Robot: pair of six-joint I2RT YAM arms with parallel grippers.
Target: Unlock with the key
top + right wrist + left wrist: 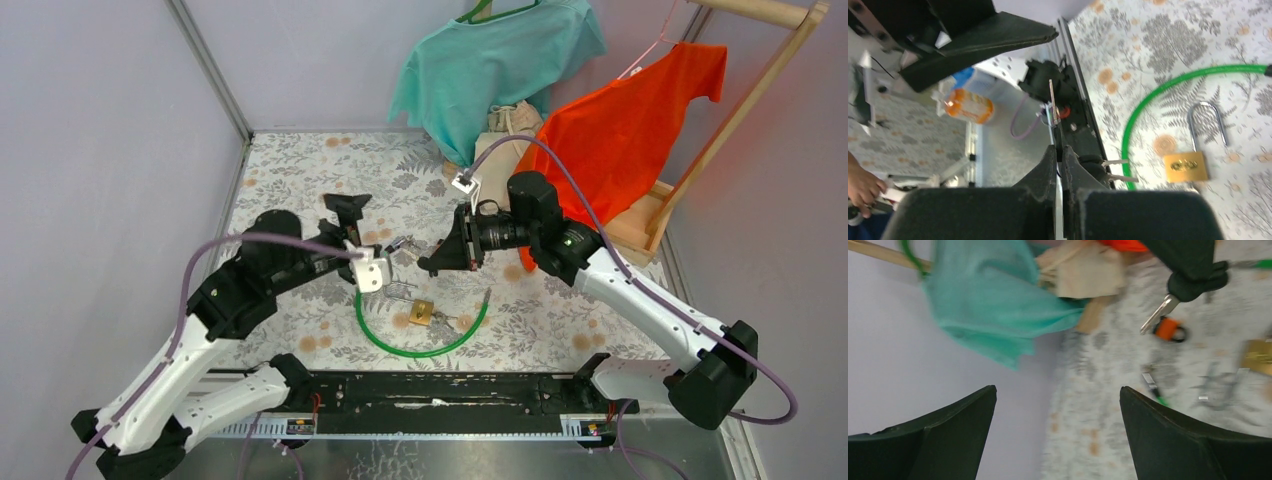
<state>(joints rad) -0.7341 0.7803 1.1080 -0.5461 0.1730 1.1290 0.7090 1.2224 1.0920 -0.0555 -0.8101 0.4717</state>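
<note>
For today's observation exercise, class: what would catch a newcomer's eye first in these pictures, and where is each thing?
Two bright garments hang at the back: a teal shirt and, to its right, an orange shirt. On the flowered tabletop between the arms lies a brass padlock, inside the curve of a green cable. Nearby, the right tool pinches a silver key.

Lilac walls [100,150] enclose a floral-patterned table [560,320].
</note>
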